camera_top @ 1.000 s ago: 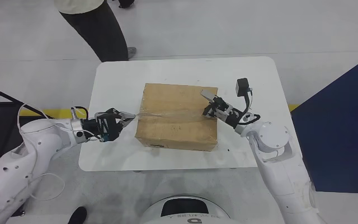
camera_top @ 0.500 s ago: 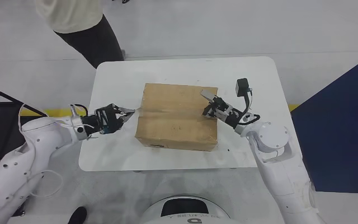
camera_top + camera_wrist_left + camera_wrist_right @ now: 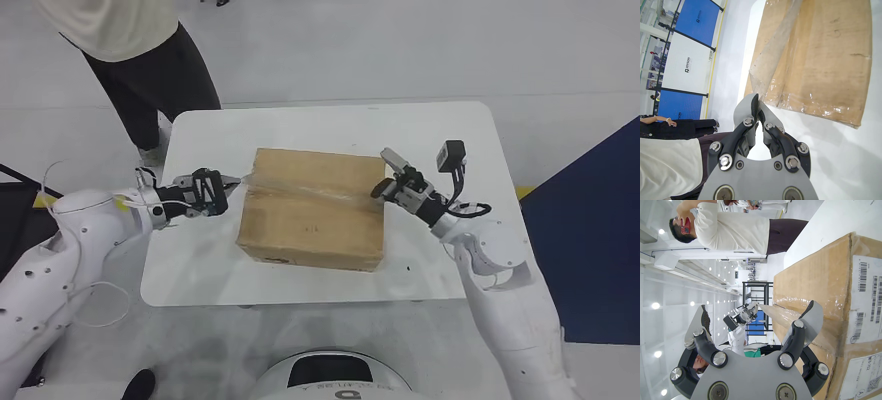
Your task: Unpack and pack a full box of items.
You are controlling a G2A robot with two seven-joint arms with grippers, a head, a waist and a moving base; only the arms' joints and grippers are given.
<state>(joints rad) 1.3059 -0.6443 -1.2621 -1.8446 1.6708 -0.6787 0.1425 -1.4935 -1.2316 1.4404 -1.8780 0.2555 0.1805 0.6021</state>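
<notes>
The box (image 3: 312, 208) sits mid-table (image 3: 440, 130), its seam taped. The left gripper (image 3: 757, 103) is clamped on the loose tape (image 3: 772, 56) end at the box's left edge, likely to peel it. The right gripper (image 3: 383, 173) stands wide at the opposite edge, probably to brace the box.

Overhead view, two close wrist views, shared box (image 3: 312, 208)

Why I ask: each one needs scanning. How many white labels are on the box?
2, both on the box end beside the right hand: one label on one side of the tape, a second label across it. Other faces may hide more.
</notes>
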